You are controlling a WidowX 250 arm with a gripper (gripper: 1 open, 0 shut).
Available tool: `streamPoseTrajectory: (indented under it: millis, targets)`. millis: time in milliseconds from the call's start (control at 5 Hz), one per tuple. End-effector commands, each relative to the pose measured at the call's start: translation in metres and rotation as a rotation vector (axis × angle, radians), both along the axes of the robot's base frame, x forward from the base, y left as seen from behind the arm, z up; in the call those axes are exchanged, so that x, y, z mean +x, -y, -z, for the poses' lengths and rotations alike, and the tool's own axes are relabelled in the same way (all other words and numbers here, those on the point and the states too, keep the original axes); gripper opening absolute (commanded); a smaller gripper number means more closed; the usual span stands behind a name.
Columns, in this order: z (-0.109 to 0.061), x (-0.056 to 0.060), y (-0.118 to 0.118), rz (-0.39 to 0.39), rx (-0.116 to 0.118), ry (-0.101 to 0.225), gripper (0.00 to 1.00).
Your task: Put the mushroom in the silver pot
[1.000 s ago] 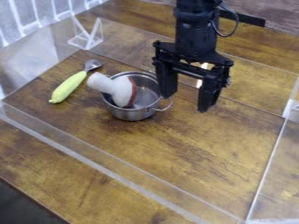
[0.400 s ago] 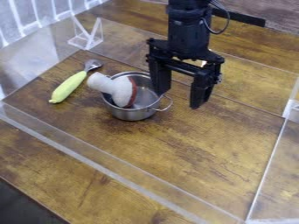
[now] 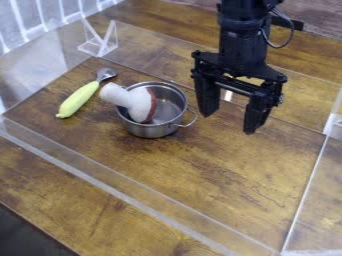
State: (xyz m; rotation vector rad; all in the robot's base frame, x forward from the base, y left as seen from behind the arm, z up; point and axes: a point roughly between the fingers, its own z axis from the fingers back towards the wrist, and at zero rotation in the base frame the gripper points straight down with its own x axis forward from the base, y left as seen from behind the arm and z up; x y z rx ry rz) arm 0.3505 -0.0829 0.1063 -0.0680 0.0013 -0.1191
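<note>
The silver pot [image 3: 155,112] stands on the wooden table left of centre, shiny with a grey inside. The mushroom [image 3: 127,97] lies tilted across the pot's left rim, its reddish-brown cap inside the pot and its white stem [image 3: 106,75] sticking out to the upper left. My gripper [image 3: 230,113] hangs to the right of the pot, pointing down, its two black fingers wide apart and open with nothing between them.
A yellow-green corn-like toy [image 3: 78,98] lies left of the pot. Clear acrylic walls [image 3: 94,175] border the table at the front and sides, and a clear stand [image 3: 98,40] sits at the back left.
The gripper swung left toward the pot, then moved away to the right of it. It stayed open. The mushroom and pot have not moved.
</note>
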Motion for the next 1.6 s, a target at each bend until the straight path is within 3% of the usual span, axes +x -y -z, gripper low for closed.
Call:
streamPoseTrajectory:
  millis: [0,200,400,800,1000,1400]
  targets:
    - [-0.017,0.003,-0.001,-0.025,-0.003,0.042,1.00]
    - [-0.017,0.004,-0.001,-0.046,0.003,0.033,1.00]
    - [-0.028,0.004,-0.012,-0.047,0.004,0.030,1.00]
    - [-0.049,0.002,-0.026,-0.063,-0.009,0.038,1.00]
    - [-0.053,0.005,-0.020,-0.117,-0.021,0.034,1.00]
    - [-0.042,0.008,-0.003,-0.193,-0.023,0.008,1.00]
